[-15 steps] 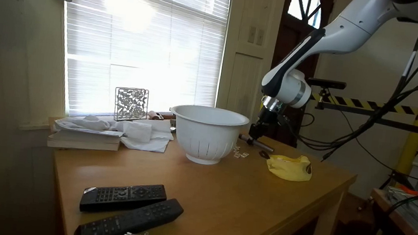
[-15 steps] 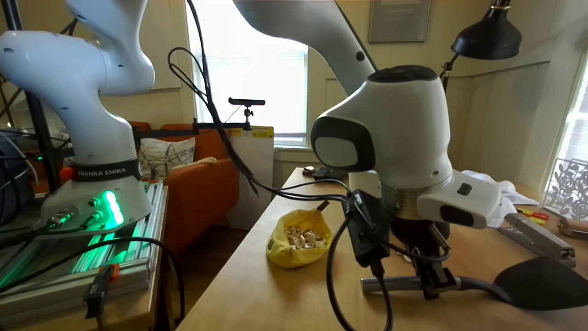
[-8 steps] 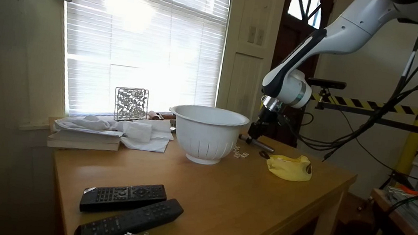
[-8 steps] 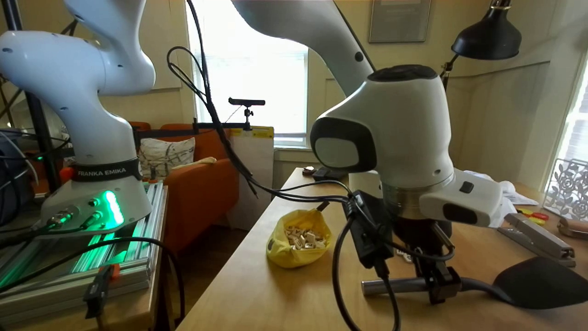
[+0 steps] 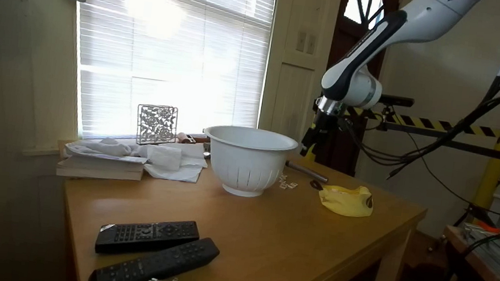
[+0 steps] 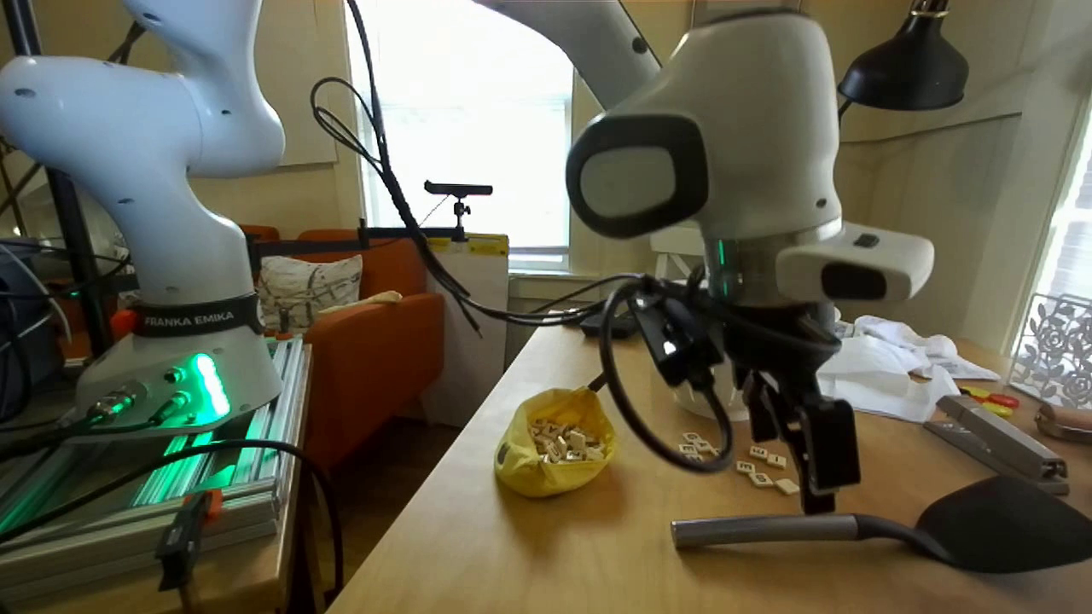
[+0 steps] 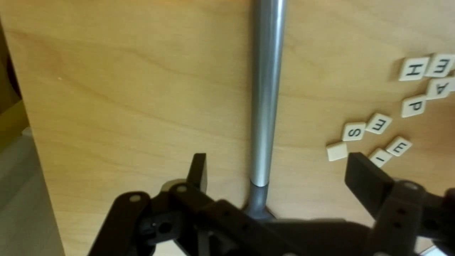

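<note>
Plainly open-handed: black gripper [image 7: 280, 174] with fingers [image 7: 198, 170] spread wide apart, nothing held between them. Poised over the wooden table [image 6: 478, 571], above a spatula [image 6: 840, 527] flat on the wood, with a gap beneath the fingertips down to its metal handle [image 5: 312, 173] in an exterior view. Handle within the spread in the wrist view, though off-centre, farther from the finger on the tile side.

Possible trouble, by judgement. First, uneven contact during any closing, from that off-centre line; round metal, so apt to roll or skid, swinging the broad dark blade [image 6: 1011, 524] toward the stapler [image 6: 1002, 439]. Second, letter tiles [image 7: 353, 132] near the tile-side finger in the wrist view; liable to be pressed or scattered by a low drop or sidestep. Actual clearance there impossible to tell from overhead. Third, fingertips jammed against the wood, from descending too far around so slim a handle. Fourth, a cable loop [image 6: 701, 466] sagging beside the gripper; could snag the open yellow bag [image 6: 520, 477] or the white bowl [image 5: 249, 169] during a wide sideways swing, spilling the tiles inside the bag.
</note>
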Robot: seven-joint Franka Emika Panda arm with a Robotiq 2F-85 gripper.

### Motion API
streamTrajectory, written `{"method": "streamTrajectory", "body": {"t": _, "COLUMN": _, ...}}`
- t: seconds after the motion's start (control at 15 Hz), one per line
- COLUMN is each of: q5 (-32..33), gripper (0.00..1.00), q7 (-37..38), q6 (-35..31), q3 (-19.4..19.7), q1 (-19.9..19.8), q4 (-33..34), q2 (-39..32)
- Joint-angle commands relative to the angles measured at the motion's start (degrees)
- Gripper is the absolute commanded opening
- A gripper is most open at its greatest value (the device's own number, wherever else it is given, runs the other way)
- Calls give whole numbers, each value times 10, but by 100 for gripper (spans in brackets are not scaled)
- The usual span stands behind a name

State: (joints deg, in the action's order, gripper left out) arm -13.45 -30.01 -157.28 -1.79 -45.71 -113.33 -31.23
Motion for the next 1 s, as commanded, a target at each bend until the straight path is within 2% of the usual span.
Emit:
{"method": "streamTrajectory", "body": {"t": 0.0, "q5": 59, "gripper": 100, "q7": 3, "q6": 152, "q3": 36, "q1": 30, "q4": -75, "q2": 138}}
{"method": "streamTrajectory", "body": {"t": 0.4, "q5": 61, "gripper": 100, "q7": -51, "q6": 372, "q3": 101, "q1": 103, "q4": -134, "q2": 325}}
{"method": "streamTrajectory", "body": {"t": 0.67, "q5": 68, "gripper": 100, "q7": -57, "q6": 492, "q3": 154, "q1": 165, "q4": -134, "q2": 392}}
{"method": "streamTrajectory", "body": {"t": 0.73, "q5": 53, "gripper": 100, "q7": -48, "q6": 460, "q3": 170, "q1": 177, "q4": -114, "q2": 359}}
{"method": "streamTrajectory", "body": {"t": 0.93, "q5": 58, "gripper": 100, "q7": -46, "q6": 487, "q3": 184, "q1": 197, "q4": -123, "q2": 386}}
